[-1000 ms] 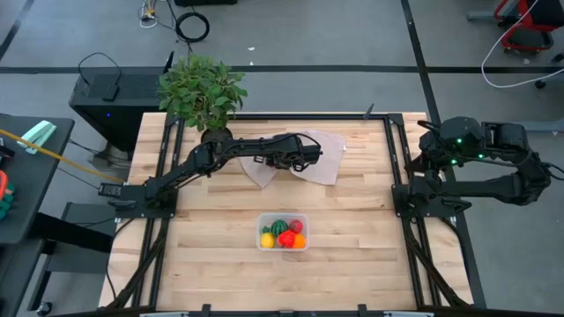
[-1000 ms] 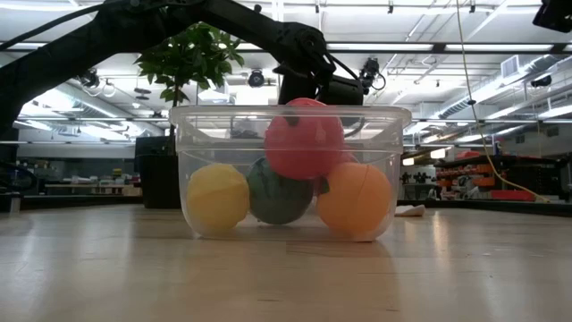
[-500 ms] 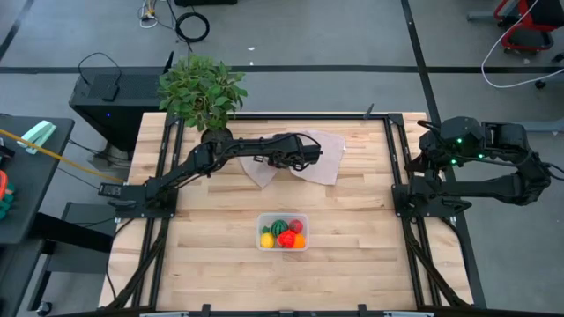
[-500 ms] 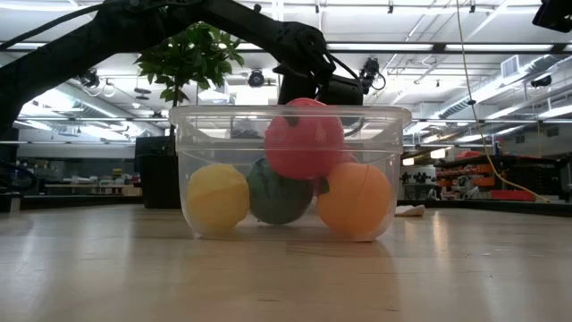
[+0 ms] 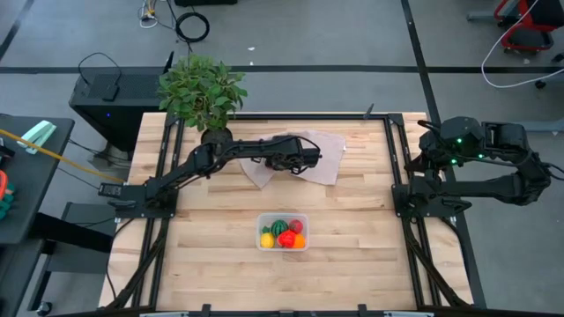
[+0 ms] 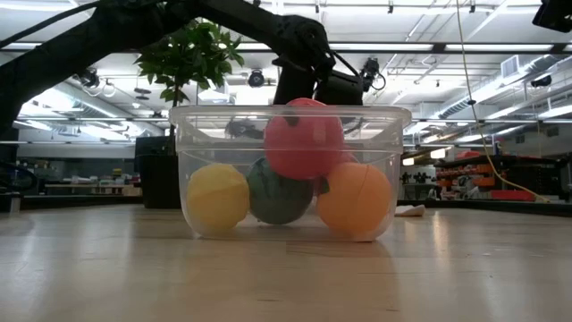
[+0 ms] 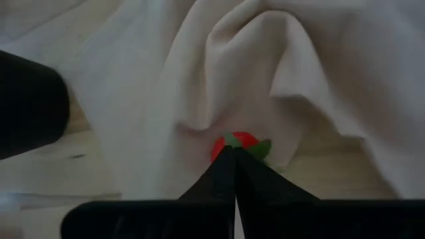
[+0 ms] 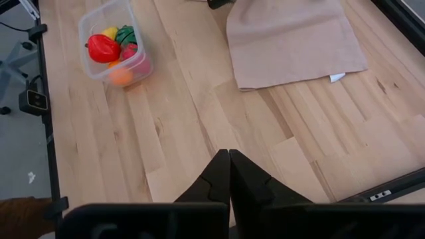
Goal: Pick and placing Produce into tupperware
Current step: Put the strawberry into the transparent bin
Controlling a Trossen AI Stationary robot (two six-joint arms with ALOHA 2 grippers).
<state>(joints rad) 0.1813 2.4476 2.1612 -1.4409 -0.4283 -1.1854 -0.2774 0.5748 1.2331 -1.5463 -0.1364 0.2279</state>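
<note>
- The tupperware (image 5: 283, 232) sits on the desk (image 5: 352, 220) toward its near edge, holding produce: from overhead I make out a yellow piece (image 5: 267, 239), a dark green one (image 5: 280, 227), a red one (image 5: 287, 239), a second red one (image 5: 296, 227) and an orange one (image 5: 300, 240).
- The table-height view shows what overhead cannot: one red piece (image 6: 304, 139) rides on top of the others, reaching the rim, while yellow, green and orange lie along the bottom.
- My left wrist view alone shows one more piece, a small red fruit with a green leaf (image 7: 240, 142), tucked against a fold of the beige cloth (image 7: 199, 73); overhead hides it.
- My left end effector (image 7: 234, 156) hovers over that cloth at the far middle of the desk, its fingers pressed together, their tips right at the red fruit. The tupperware lies well apart from it.
- My right end effector (image 8: 229, 159) waits at the desk's right side, fingers together, the tupperware far off.
- A potted plant (image 5: 202, 90) stands at the far left corner.
</note>
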